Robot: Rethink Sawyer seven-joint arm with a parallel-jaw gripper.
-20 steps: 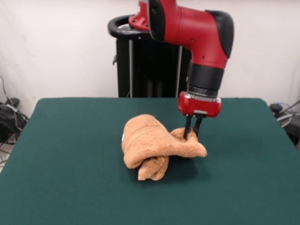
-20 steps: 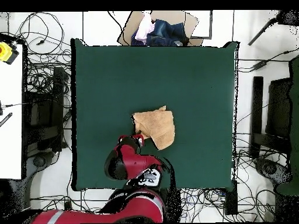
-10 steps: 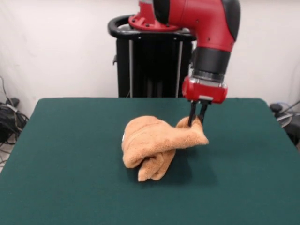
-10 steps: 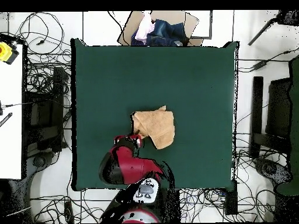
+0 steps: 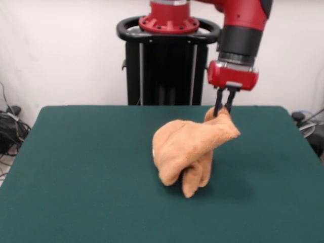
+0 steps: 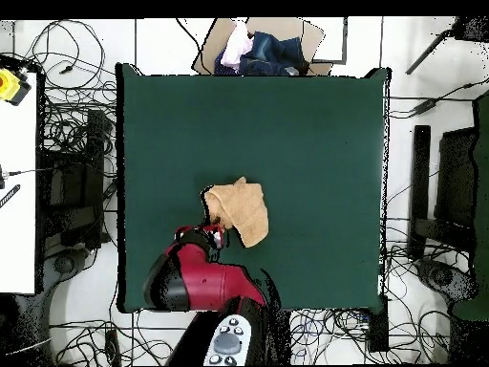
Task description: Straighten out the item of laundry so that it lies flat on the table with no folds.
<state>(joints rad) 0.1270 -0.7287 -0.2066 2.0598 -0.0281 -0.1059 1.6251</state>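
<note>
I see the gripper pinched closed on one corner of the towel, holding that corner up above the table. The rest of the towel hangs bunched and folded, its lower part resting on the table near the middle.

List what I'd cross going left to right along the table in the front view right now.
Cables on the floor → bare green table → bunched towel, partly lifted → gripper, jaws shut on the towel's raised corner → more cables past the table's edge.
</note>
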